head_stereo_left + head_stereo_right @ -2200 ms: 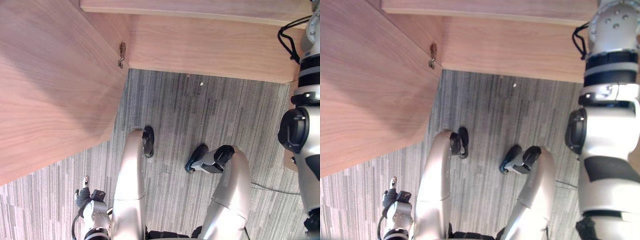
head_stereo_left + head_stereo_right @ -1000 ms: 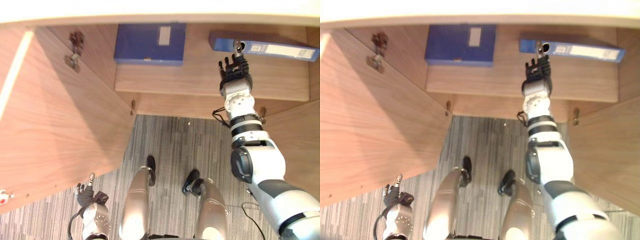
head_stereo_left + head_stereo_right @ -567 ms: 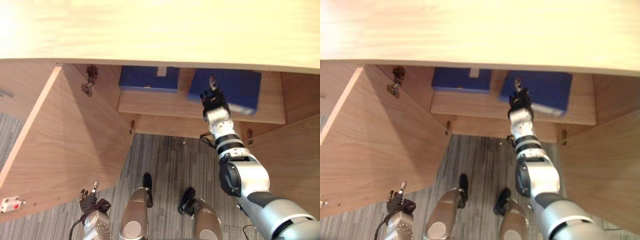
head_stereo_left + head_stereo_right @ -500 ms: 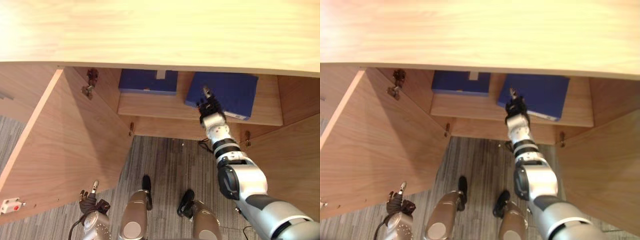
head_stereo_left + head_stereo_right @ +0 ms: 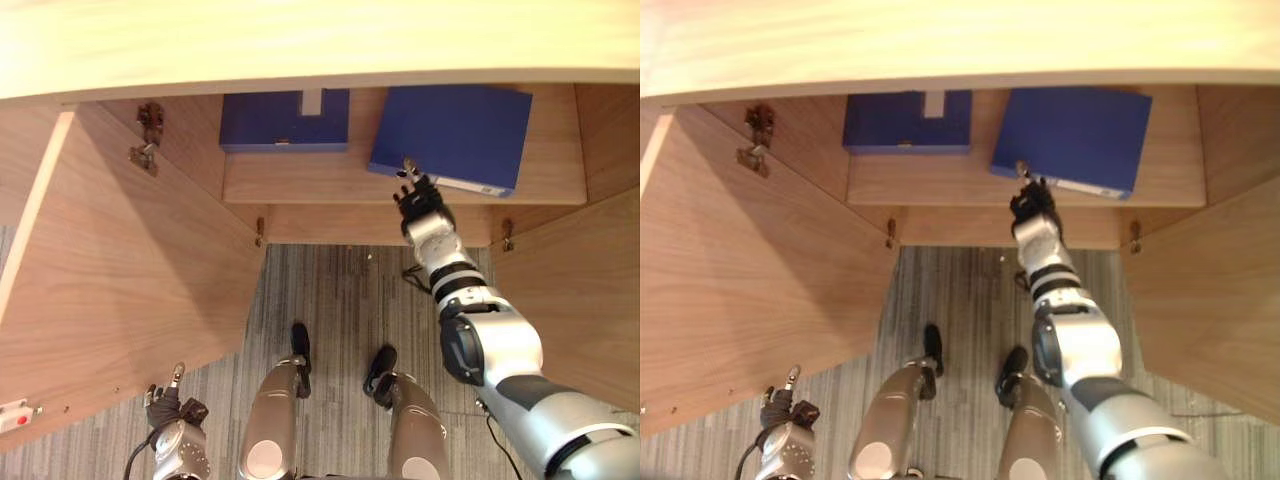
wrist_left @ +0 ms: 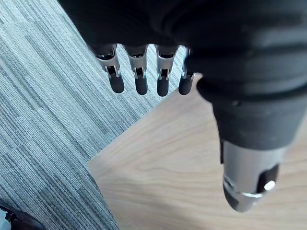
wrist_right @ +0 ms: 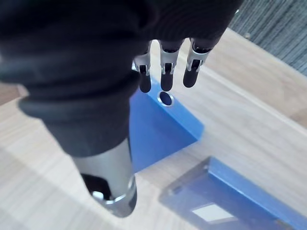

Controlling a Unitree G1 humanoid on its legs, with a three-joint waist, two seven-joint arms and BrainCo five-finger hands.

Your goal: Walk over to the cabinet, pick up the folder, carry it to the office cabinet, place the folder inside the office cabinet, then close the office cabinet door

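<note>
Right hand [image 5: 420, 197] reaches, in the left eye view, into the open office cabinet [image 5: 300, 180], its fingertips at the near edge of the folder [image 5: 452, 135]. The folder lies flat and a little askew on the shelf. It sits beside a second blue folder [image 5: 285, 120], with a gap between them. The left door [image 5: 120, 270] and the right door [image 5: 585, 290] both stand swung wide, and the left hand [image 5: 165, 400] hangs low by the left door. The right eye view gives the same layout, the arm stretched straight to the folder's edge. In the left wrist view that hand's fingers [image 6: 139, 72] hang straight and loosely spread, holding nothing, over grey carpet [image 6: 43, 96] and the edge of a wooden panel. In the right wrist view the fingers [image 7: 166, 76] are straight and close together, their tips just over the finger hole [image 7: 166, 98] in the folder's spine. They are not curled round it, and I cannot tell whether they touch. The carry and the placing look done. What seems left is drawing the arm out and shutting the doors.
</note>
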